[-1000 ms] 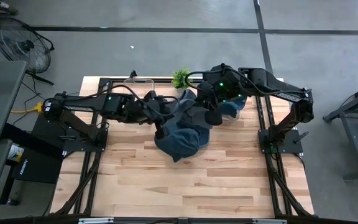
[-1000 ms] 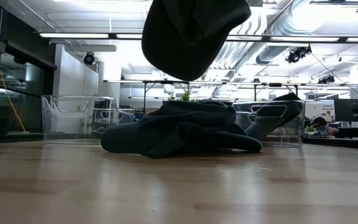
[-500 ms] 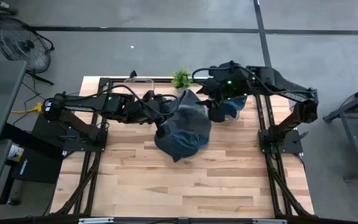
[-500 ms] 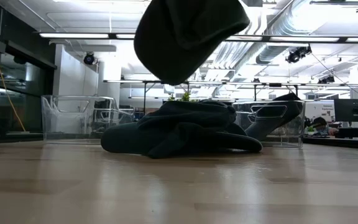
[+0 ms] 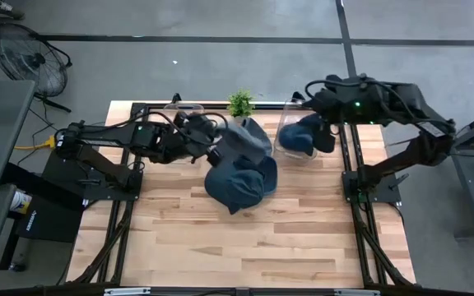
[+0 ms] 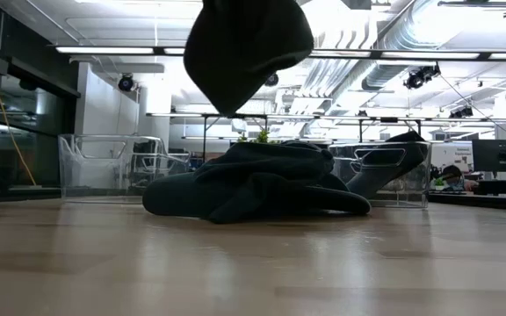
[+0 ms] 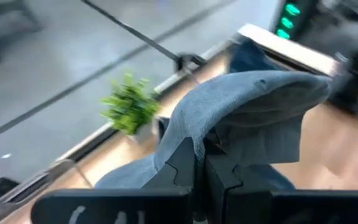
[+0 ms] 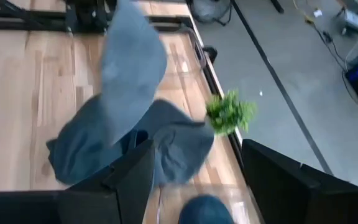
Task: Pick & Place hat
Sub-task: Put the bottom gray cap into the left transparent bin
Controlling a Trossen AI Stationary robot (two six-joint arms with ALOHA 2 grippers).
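The left wrist view shows what the high view hides: the left gripper pinched tight on a fold of the blue-grey hat, lifted clear of the table. In the low view the hat hangs limp and dark above the pile of hats. The right gripper, fingers spread wide and holding nothing, hovers over the clear bin beside the small green plant.
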